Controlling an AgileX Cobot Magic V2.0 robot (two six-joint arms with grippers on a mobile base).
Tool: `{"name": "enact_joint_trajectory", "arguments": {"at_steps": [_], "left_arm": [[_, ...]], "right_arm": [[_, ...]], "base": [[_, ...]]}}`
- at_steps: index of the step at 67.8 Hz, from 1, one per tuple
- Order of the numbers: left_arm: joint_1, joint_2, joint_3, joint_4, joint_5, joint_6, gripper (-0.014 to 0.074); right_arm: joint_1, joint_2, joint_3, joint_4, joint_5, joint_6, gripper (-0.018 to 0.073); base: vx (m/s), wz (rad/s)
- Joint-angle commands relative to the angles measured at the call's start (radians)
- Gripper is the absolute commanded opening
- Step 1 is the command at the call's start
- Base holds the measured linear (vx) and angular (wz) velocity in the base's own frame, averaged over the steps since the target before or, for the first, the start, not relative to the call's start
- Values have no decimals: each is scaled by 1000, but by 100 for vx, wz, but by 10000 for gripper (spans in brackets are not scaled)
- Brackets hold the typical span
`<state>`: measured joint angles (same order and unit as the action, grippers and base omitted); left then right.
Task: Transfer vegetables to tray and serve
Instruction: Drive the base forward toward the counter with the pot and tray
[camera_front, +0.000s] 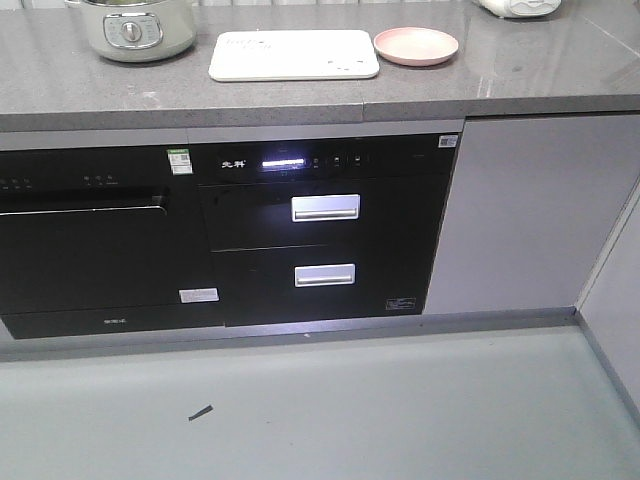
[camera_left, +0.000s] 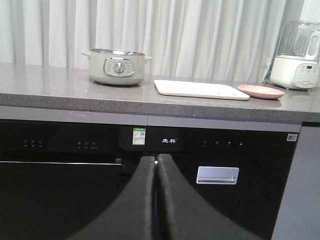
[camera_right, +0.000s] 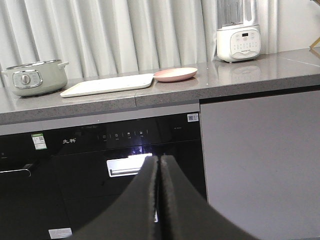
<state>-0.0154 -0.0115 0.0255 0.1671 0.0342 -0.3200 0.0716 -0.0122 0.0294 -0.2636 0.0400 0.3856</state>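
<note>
The grey stone table (camera_front: 500, 70) runs across in front of me, with white curtains (camera_left: 200, 35) behind it. Under it sits a black built-in appliance (camera_front: 330, 230) with two silver drawer handles and a lit display strip. The tray (camera_front: 293, 55) lies flat on the table. It is cream-white and rectangular with rounded corners, with faint grey lettering at one end and small marks at the other. To its left stands a pale green electric pot (camera_front: 135, 28) with a dial on the front. Far right is a white blender (camera_left: 300, 57). A round pink plate (camera_front: 415, 45) sits just beside the tray's right end. My left hand (camera_left: 156, 162) has its dark fingers pressed together, holding nothing, above table height and facing the appliance. My right hand (camera_right: 159, 159) is the same, fingers together and empty.
</note>
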Motion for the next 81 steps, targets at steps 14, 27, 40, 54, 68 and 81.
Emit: {"name": "enact_joint_trajectory", "arguments": {"at_steps": [14, 27, 40, 54, 68, 81], "left_arm": [[1, -1, 22, 0, -75, -7, -6], [1, -1, 22, 0, -75, -7, -6], [1, -1, 22, 0, -75, -7, -6], [1, -1, 22, 0, -75, -7, -6], [1, -1, 22, 0, -75, -7, -6], [1, -1, 22, 0, -75, -7, -6]], "right_arm": [[-4, -6, 13, -9, -71, -2, -3], [-4, -6, 13, -9, -71, -2, -3], [-4, -6, 13, -9, -71, -2, -3], [-4, -6, 13, -9, -71, -2, -3], [-4, -6, 13, -9, -71, -2, -3], [-4, -6, 13, -9, -71, -2, -3]], "base": [[9, -2], [10, -1], [11, 0], [12, 0], [12, -1], [11, -1]]}}
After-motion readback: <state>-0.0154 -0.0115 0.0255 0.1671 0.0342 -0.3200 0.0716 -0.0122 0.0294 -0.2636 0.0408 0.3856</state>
